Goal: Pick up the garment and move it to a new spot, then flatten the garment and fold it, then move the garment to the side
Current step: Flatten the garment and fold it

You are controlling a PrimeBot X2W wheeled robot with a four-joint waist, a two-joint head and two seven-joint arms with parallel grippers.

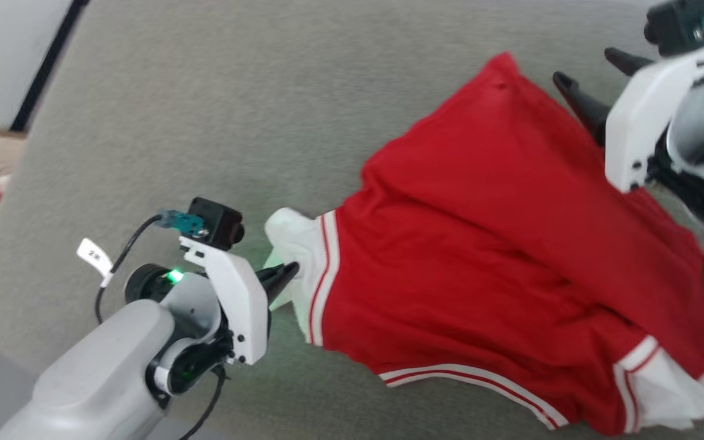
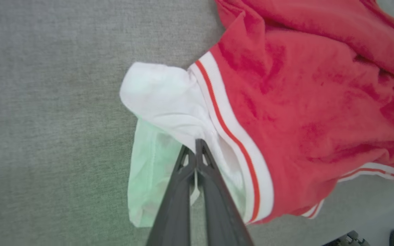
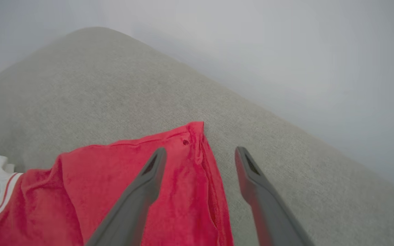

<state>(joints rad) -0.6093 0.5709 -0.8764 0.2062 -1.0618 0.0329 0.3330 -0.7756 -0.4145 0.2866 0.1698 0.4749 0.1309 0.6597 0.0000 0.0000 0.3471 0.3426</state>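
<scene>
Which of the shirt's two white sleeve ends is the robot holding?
The sleeve end on the robot's left, pinched between the fingers of its shut left hand. The other sleeve end lies free at the lower right.

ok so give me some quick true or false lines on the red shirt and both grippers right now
1. The left gripper is shut on the white sleeve end of the garment. True.
2. The right gripper is clamped on the garment's red corner. False: its jaws stand wide open above that corner and grip nothing.
3. The garment is folded into a neat rectangle. False: it lies spread out and rumpled, with creases across the red cloth.
4. The garment rests on a grey fabric surface. True.
5. The trim beside the sleeve end is blue. False: it is white with a red stripe down the middle.
</scene>
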